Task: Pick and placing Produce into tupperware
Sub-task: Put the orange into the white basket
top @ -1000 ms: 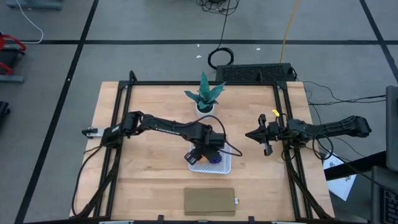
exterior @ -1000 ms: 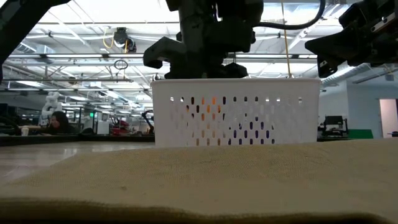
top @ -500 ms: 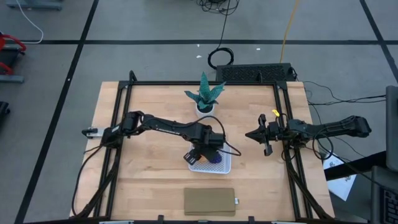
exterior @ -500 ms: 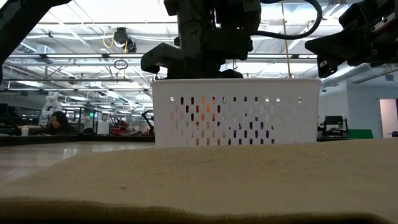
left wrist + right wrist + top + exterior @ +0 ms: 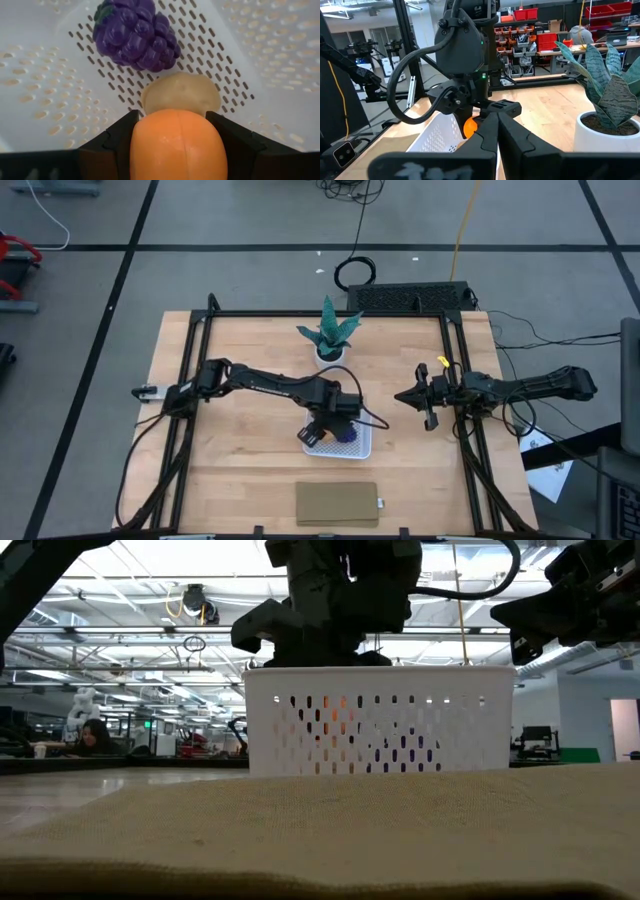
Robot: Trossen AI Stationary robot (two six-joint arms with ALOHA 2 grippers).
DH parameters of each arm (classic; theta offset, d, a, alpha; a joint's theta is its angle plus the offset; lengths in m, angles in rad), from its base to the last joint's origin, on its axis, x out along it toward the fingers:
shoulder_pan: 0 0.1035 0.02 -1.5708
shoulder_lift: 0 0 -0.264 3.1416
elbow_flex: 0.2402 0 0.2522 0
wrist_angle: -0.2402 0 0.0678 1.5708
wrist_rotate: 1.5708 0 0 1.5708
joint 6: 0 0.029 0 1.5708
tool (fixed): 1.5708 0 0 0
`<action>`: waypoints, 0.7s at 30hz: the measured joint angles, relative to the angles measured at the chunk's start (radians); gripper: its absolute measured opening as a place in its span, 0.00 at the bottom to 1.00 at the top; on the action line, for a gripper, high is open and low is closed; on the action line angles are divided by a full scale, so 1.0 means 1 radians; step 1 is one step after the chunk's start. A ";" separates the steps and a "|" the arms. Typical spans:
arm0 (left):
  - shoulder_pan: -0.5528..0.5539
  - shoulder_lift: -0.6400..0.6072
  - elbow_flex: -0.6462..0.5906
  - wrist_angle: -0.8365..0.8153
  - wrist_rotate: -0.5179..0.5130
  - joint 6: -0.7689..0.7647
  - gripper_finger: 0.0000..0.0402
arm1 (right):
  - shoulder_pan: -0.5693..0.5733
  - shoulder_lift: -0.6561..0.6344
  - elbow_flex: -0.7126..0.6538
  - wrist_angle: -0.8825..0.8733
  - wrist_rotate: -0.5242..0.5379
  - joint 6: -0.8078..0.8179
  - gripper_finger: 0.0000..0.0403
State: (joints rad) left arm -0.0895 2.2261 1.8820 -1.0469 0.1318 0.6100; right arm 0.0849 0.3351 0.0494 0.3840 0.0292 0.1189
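Orange ball (image 5: 178, 145): clamped between the two fingers of the left gripper (image 5: 178, 150), held over the inside of the tupperware (image 5: 45, 90). Directly below and just ahead of the fingertips lies the tan-yellow oval (image 5: 180, 93) on the perforated base; beyond it, touching or nearly touching, the purple lump (image 5: 134, 34), a grape cluster. Both are already in the container.

Change over the last second: small. In the low view the orange glow behind the tupperware wall (image 5: 380, 720) stays at about the same height, and the left gripper (image 5: 325, 610) above the rim shifts only slightly. No release yet.

Judgement: last of three pieces; task is nearly complete, only opening the fingers remains. The ball would land on or beside the oval and may roll.

Right gripper (image 5: 428, 402): fingers together, empty, parked well off to the side of the container, near the potted plant (image 5: 330, 332). The tan pad (image 5: 337, 503) lies on the far side of the tupperware from the plant.
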 joint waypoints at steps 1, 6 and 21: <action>-0.002 0.000 0.000 0.000 -0.002 -0.004 0.53 | 0.000 0.000 0.000 0.000 0.000 0.001 0.00; -0.004 0.000 0.000 0.009 -0.004 -0.018 0.53 | 0.000 0.000 0.000 0.000 0.000 0.001 0.00; -0.004 0.039 -0.001 0.005 -0.010 -0.017 0.53 | 0.000 0.000 0.000 -0.003 0.000 0.019 0.00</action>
State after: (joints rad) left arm -0.0937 2.2653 1.8812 -1.0421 0.1219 0.5930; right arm 0.0849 0.3351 0.0494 0.3805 0.0292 0.1383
